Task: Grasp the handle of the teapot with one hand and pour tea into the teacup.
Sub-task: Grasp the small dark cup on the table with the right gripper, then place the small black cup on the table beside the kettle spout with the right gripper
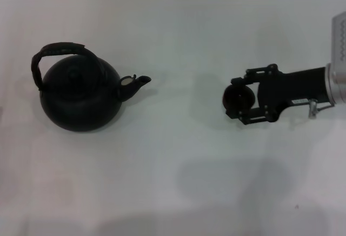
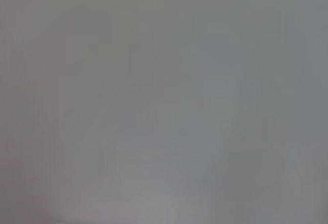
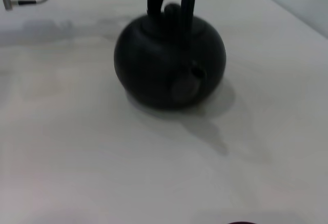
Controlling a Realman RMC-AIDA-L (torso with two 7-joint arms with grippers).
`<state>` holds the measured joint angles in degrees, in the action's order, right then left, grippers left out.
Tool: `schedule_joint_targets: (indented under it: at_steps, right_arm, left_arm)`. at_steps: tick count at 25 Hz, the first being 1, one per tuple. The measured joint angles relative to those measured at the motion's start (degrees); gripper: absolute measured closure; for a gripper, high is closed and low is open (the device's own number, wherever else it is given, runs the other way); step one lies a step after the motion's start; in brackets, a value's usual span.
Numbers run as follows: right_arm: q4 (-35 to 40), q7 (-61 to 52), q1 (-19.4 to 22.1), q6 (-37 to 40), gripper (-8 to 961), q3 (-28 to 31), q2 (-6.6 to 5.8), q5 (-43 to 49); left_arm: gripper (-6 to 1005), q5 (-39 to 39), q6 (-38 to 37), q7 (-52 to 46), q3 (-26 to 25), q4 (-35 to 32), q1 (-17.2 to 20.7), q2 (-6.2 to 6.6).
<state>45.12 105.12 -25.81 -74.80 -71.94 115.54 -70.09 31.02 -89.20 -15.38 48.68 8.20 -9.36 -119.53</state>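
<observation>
The big round matte black teapot [image 1: 80, 96] sits alone on the white table [image 1: 178, 25], stubby spout [image 1: 139, 81] aimed at the right gripper [image 1: 233, 100] – which sits well apart from it, pinching the tiny dark round teacup [image 1: 237, 99]. The pot looks heavy and rigid – best grabbed at the arched black handle's [image 1: 59, 51] rough wrapped middle. Left gripper isn't visible.

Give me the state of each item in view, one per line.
teapot: upright on the table, untouched, spout toward the right gripper.
handle: raised over the pot, ungrasped.
teacup: between the right gripper's fingers, apart from the teapot.
right gripper: shut on the teacup.
left gripper: out of view.
</observation>
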Motion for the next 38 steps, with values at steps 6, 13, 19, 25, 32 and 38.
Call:
schedule_joint_targets:
  at_steps: [6, 13, 19, 25, 32, 38]
  right_arm:
    - [-1.4, -1.1, -2.6, 0.6, 218, -3.4, 0.22, -4.1]
    - [-2.3, -3.0, -4.6, 6.4, 217, -12.4, 0.37, -7.9]
    - [-2.3, -5.5, -5.1, 12.0, 215, -19.6, 0.48, -10.1]
    - [-2.3, -6.2, -5.2, 16.1, 212, -24.7, 0.57, -12.6]
    - [-2.3, -5.8, -4.8, 19.2, 209, -27.6, 0.66, -14.0]
    - [-2.3, -4.2, -4.2, 20.4, 207, -28.4, 0.62, -14.7]
  left_arm:
    - [259, 0.1, -0.3, 0.0, 0.0, 0.1, -0.1, 0.00]
    - [260, 0.8, -0.4, 0.0, 0.0, 0.1, -0.3, -0.09]
    - [260, 1.5, -0.4, 0.0, 0.0, 0.1, -0.5, -0.09]
    - [259, 1.6, -0.4, 0.0, 0.0, 0.1, -0.2, -0.09]
    - [259, 1.6, -0.3, 0.0, 0.0, 0.2, -0.1, 0.01]
    - [259, 1.6, -0.2, 0.0, 0.0, 0.2, -0.1, 0.05]
